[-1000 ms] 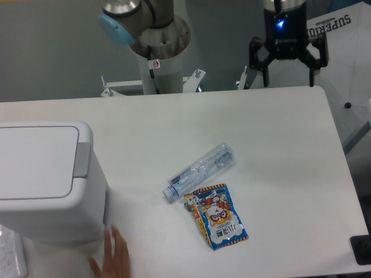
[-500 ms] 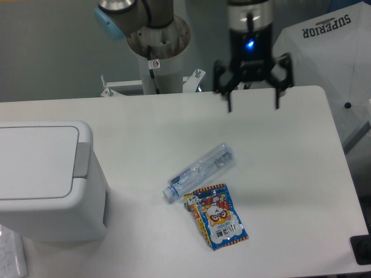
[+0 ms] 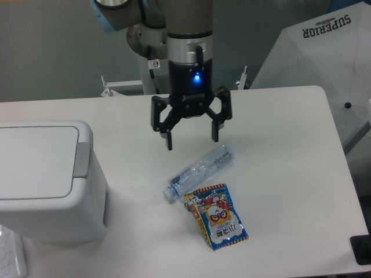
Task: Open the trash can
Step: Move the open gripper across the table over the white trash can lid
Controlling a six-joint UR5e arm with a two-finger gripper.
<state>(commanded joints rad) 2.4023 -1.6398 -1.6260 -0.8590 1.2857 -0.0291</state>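
Hanging over the middle of the white bench (image 3: 278, 174), the pincer (image 3: 192, 139) is seen with its two black fingers spread wide and nothing held between them; a blue light glows on the wrist above. The trash can (image 3: 49, 179) is placed at the 9 o'clock edge of the bench, well apart from the pincer, its flat lid shut and the grey push tab (image 3: 82, 159) facing 3 o'clock. A clear plastic bottle (image 3: 200, 171) is laid on its side just below the pincer, at about 5 o'clock from it, and a colourful snack packet (image 3: 217, 218) is found touching the bottle's cap end.
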